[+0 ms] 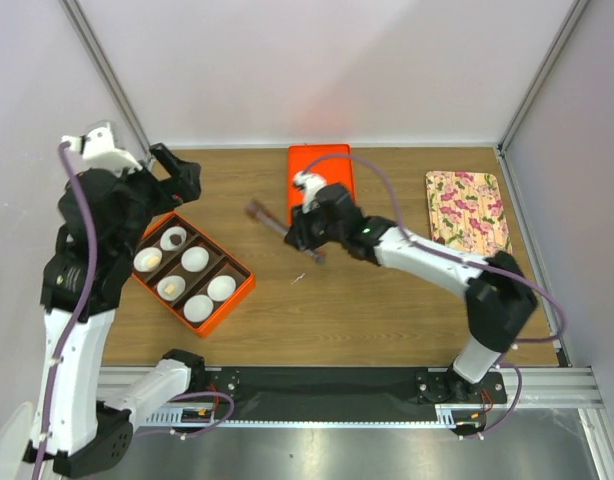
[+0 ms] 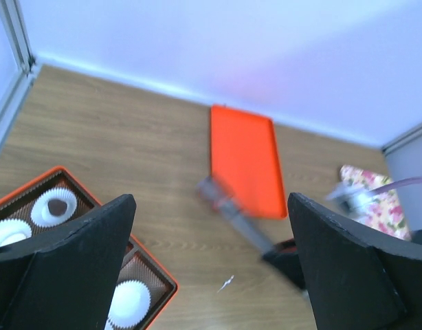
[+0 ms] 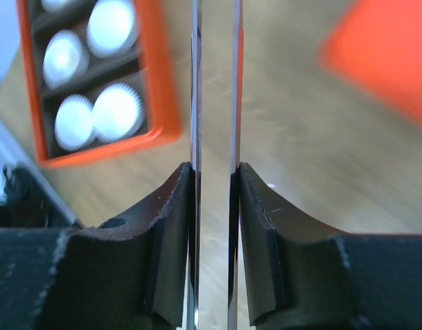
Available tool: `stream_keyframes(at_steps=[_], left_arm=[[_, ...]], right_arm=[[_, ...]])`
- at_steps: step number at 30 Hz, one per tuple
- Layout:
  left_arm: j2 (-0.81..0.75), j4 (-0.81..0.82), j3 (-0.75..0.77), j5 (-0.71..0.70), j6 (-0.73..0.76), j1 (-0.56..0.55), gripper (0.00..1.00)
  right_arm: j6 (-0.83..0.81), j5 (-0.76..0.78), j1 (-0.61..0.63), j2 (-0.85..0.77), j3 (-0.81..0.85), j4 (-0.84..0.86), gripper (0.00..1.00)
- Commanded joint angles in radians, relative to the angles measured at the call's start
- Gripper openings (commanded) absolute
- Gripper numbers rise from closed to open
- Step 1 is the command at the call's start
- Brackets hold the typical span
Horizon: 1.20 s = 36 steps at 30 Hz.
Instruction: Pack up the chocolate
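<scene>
An orange box holds several white paper cups. One cup holds a dark brown chocolate, and it also shows in the left wrist view. Two cups hold pale tan chocolates. My right gripper is shut on metal tongs that point left toward the box. The tong tips are blurred, so I cannot tell if they hold anything. My left gripper is open and empty, raised above the box's far end.
An orange lid lies flat at the back centre. A floral plate lies at the back right. A tiny white scrap lies on the wood between box and right arm. Walls close in at back and sides.
</scene>
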Motion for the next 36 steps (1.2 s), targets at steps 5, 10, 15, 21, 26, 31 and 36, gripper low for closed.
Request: stream_keyframes(at_steps=[5, 10, 15, 21, 26, 31, 36], left_arm=[[-0.071, 0.079, 0.001, -0.035, -0.023, 0.010, 1.00], [-0.095, 0.071, -0.022, -0.012, -0.001, 0.010, 1.00], [-0.112, 0.074, -0.050, 0.006, -0.001, 0.010, 1.00], [-0.115, 0.083, -0.061, 0.009, -0.001, 0.010, 1.00], [-0.117, 0.083, -0.065, 0.011, 0.005, 0.010, 1.00], [-0.123, 0.094, -0.074, 0.020, 0.005, 0.010, 1.00], [-0.123, 0.097, -0.076, 0.021, 0.005, 0.010, 1.00]], right_arm=[[-0.010, -0.098, 0.166, 0.183, 0.099, 0.224, 0.29], [-0.073, -0.088, 0.252, 0.235, 0.130, 0.263, 0.29], [-0.087, -0.114, 0.265, 0.283, 0.155, 0.280, 0.29], [-0.109, -0.118, 0.276, 0.367, 0.219, 0.254, 0.30], [-0.113, -0.106, 0.281, 0.415, 0.253, 0.245, 0.30], [-0.130, -0.071, 0.287, 0.433, 0.259, 0.245, 0.31], [-0.150, -0.049, 0.293, 0.456, 0.262, 0.229, 0.34]])
